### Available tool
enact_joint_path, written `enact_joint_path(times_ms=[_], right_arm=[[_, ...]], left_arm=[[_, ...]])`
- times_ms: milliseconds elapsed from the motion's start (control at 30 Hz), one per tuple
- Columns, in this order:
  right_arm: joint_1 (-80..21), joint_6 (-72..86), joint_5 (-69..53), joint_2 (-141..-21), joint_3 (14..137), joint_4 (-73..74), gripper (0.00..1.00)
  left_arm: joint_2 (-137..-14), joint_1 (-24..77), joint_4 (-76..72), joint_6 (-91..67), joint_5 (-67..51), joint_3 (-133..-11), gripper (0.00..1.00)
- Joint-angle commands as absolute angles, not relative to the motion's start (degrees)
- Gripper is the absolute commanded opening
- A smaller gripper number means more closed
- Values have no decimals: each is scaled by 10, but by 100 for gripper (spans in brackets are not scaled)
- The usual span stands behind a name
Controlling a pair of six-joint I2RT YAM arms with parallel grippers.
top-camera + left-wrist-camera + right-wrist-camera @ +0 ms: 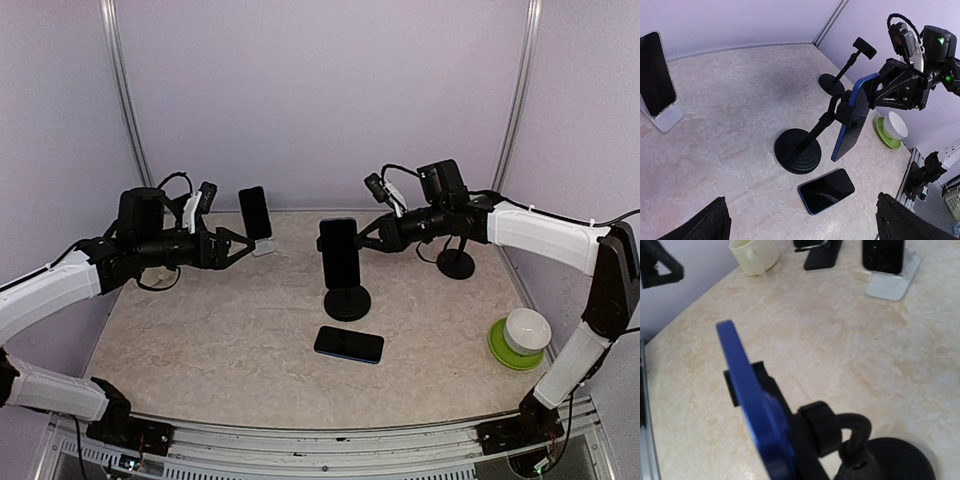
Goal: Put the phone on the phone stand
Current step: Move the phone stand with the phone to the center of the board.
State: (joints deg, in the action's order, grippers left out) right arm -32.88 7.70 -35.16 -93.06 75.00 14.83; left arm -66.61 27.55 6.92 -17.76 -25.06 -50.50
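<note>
Where the table lies nearest the arm bases, a spare phone rests flat, screen up, with a white bowl on a green plate off to the right. Just beyond the spare phone stands the black phone stand, its round base on the table and its bent neck ending in a clamp. The phone, blue-edged, sits upright in that clamp, slightly tilted, its dark face toward the near edge. The right gripper meets the phone's upper right edge. Its fingers are drawn close together and appear to pinch that edge, though the right wrist view shows only phone and clamp, not the fingertips. The left gripper hangs well to the left, spread wide and holding nothing. Farther back are an empty black stand on the right and, on the left, a white stand carrying a third phone.

Step in hand, as judged: shifting the stand with the phone already in the clamp, near the end of the task. The next move calls for confirming that the clamp bears the phone's weight, then parting the fingers and drawing straight back without nudging the phone or tipping the phone stand.
</note>
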Motion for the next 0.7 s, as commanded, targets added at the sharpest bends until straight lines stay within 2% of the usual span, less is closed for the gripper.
enact_joint_path(times_ms=[0, 667], right_arm=[[-332, 81, -335, -929, 796, 103, 0], [-278, 109, -267, -967, 854, 53, 0]], left_arm=[[-653, 269, 72, -176, -254, -497, 99], [-646, 268, 86, -181, -260, -505, 99]])
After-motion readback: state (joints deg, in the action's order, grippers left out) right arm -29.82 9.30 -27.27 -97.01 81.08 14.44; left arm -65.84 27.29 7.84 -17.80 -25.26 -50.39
